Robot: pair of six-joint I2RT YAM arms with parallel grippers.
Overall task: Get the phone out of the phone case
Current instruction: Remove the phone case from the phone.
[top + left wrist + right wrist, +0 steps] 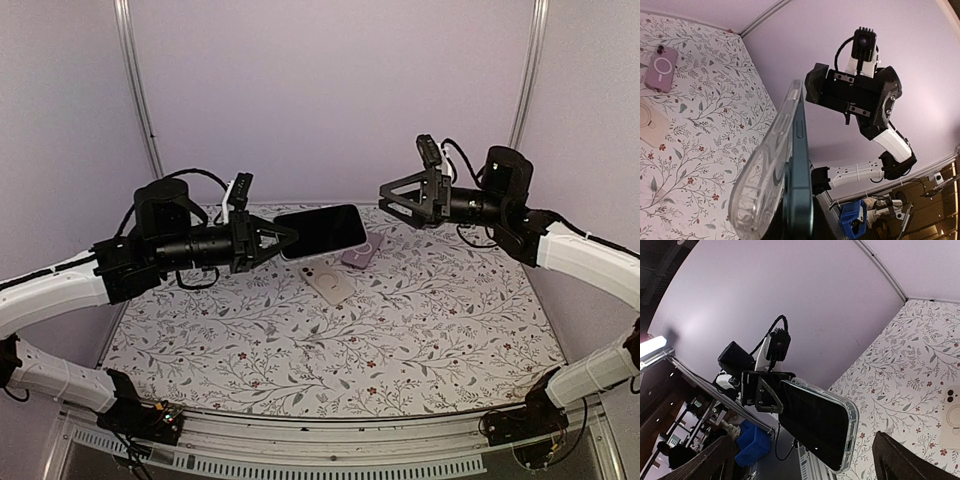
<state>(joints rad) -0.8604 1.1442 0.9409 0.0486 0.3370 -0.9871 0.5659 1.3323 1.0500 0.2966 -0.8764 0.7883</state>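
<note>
My left gripper (283,241) is shut on a dark teal phone (322,230) in a clear case and holds it level, high above the table. In the left wrist view the phone (799,165) is edge-on, and the clear case (757,175) bulges away from its back at the near end. My own fingers are hidden there. My right gripper (386,198) is open and empty, a short way right of the phone's free end and facing it. The right wrist view shows the phone's black screen (815,422) between my open fingers (712,460), with the left gripper (767,392) gripping its far end.
A mauve phone case (362,250) with a white ring lies on the floral tabletop (420,340) below the phone, also in the left wrist view (660,67). A cream case (330,283) lies beside it. Purple walls enclose the table.
</note>
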